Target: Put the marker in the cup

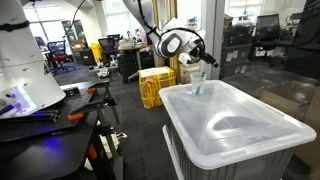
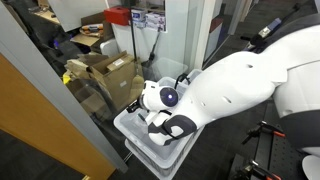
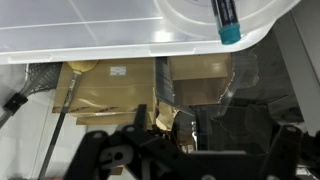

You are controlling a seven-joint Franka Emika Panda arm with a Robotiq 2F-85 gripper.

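Observation:
The cup (image 1: 200,85) stands on the big white bin lid (image 1: 240,125) near its far corner. The teal marker (image 1: 200,76) stands inside it, with one end sticking out of the top. In the wrist view the marker (image 3: 228,26) shows at the top edge, its teal end over the cup's whitish rim (image 3: 265,12). My gripper (image 1: 198,56) hangs just above and behind the cup, apart from it, and looks open and empty. It shows as dark fingers at the bottom of the wrist view (image 3: 172,125). In an exterior view my gripper (image 2: 172,130) hides the cup.
The bin lid (image 2: 135,138) sits on a white bin beside a glass wall (image 1: 265,50). Cardboard boxes (image 2: 108,70) stand behind the glass. A yellow crate is on the floor beyond. A dark bench with tools (image 1: 50,112) stands nearby.

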